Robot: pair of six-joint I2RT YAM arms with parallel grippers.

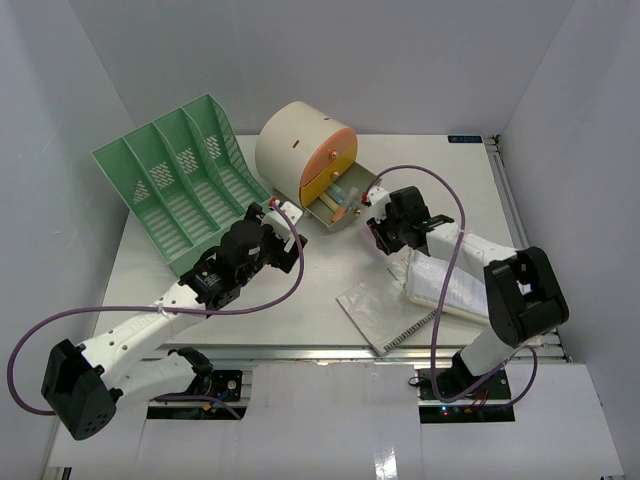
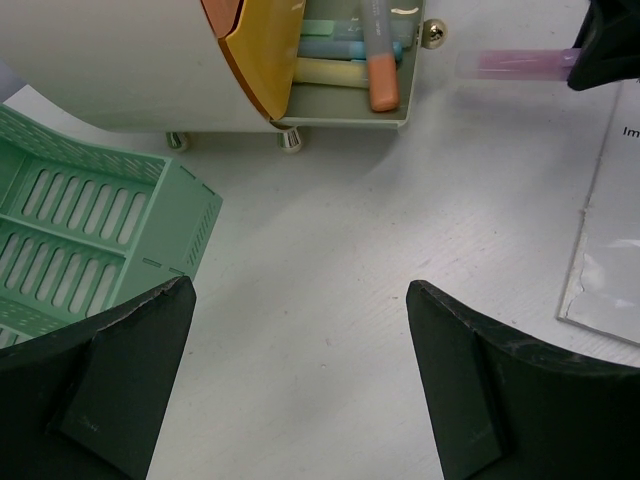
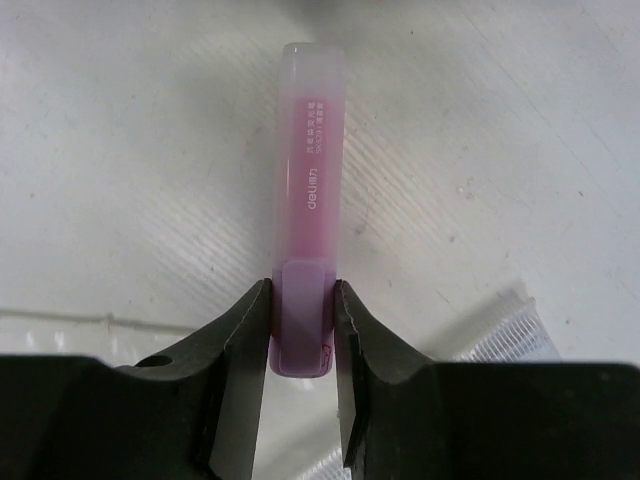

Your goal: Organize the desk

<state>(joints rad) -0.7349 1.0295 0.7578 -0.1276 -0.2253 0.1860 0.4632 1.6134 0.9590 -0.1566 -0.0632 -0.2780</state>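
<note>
One pink highlighter (image 3: 305, 180) in right tool (image 3: 300, 300)

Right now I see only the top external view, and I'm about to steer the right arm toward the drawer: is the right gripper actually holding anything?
Observer: Yes, the right gripper is shut on a pink highlighter, pinched at one end.
Operator: Is its tip inside the drawer yet?
Observer: No, the left wrist view shows its tip outside the drawer, beside the gold knob.
Operator: And the other arm?
Observer: The left gripper is open and empty above the desk.
</note>
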